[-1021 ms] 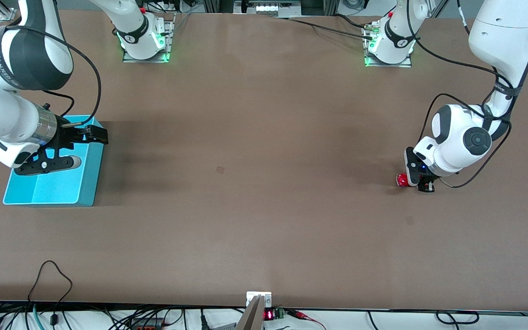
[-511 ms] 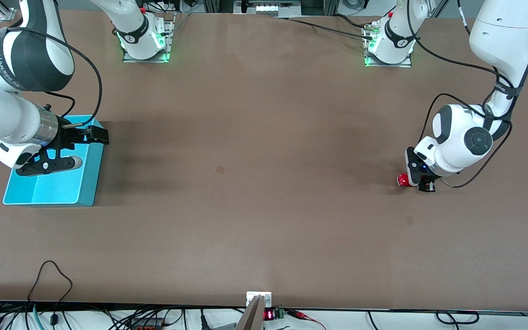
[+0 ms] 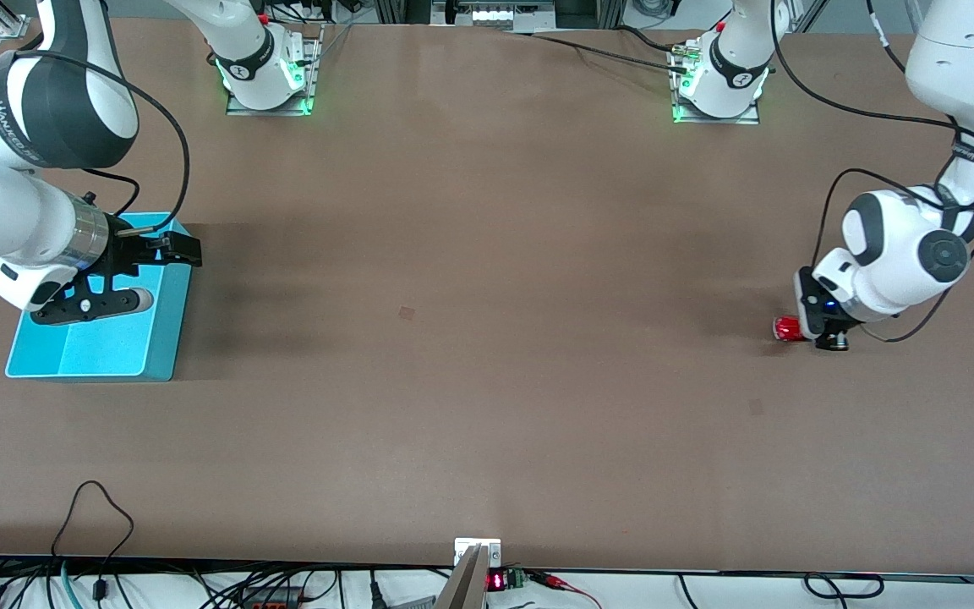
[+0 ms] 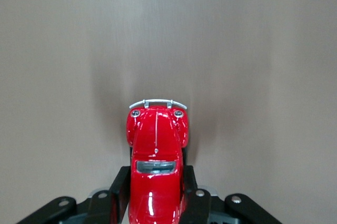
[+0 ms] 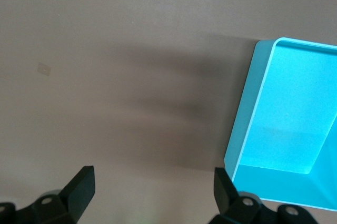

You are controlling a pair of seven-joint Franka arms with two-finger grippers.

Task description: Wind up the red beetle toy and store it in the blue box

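Observation:
The red beetle toy point(image 3: 785, 328) is at the left arm's end of the table, low at the table surface. My left gripper point(image 3: 794, 330) is shut on it. In the left wrist view the toy point(image 4: 156, 145) sticks out nose-first from between the black fingers point(image 4: 117, 190) of the left gripper point(image 4: 156, 184). The blue box point(image 3: 106, 348) stands at the right arm's end of the table, open-topped and empty where it shows. My right gripper point(image 3: 172, 250) hangs open and empty over the box's rim. The right wrist view shows the right gripper point(image 5: 152, 184) over bare table beside the box point(image 5: 279, 129).
The two arm bases point(image 3: 267, 72) point(image 3: 719, 80) stand along the table's edge farthest from the front camera. A small pale mark point(image 3: 406, 313) lies mid-table. Cables point(image 3: 98, 507) run along the edge nearest the camera.
My left gripper has drawn the red beetle toy along the table toward the left arm's end. The right arm has barely moved.

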